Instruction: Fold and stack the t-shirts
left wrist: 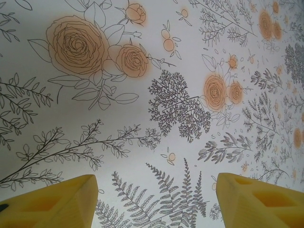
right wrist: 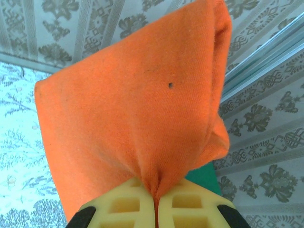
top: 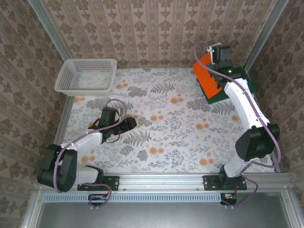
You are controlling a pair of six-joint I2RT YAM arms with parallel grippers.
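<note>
Found the right jaws clamped together on a narrow pinch of the orange t-shirt (right wrist: 133, 104), the cloth fanning out ahead of them with a loose fold bulging off to their right. Noted the green t-shirt (top: 221, 98) directly beneath the jaws and the orange cloth, at the far right corner of the surface (top: 161, 137), close against the wall (top: 282, 71). Found the left jaws standing apart and holding nothing, poised over bare floral surface well apart from both shirts. Judged the chief risk to be a slip, given so thin a ridge of soft cloth in the grip: easily pulled free by a quick swing or a snag, with the fold undone as a result. Judged a second risk in dragging: with orange held up well above green, likely to shift or rumple the green one if carried sideways once lowered onto it. Judged a third in the bulging fold, liable to tuck under or land crooked on lowering and so leave an untidy stack. Flagged also the wall just beyond the right jaws, near enough to catch cloth on a wide swing. Expect no steadying from the left jaws at that remove.
</note>
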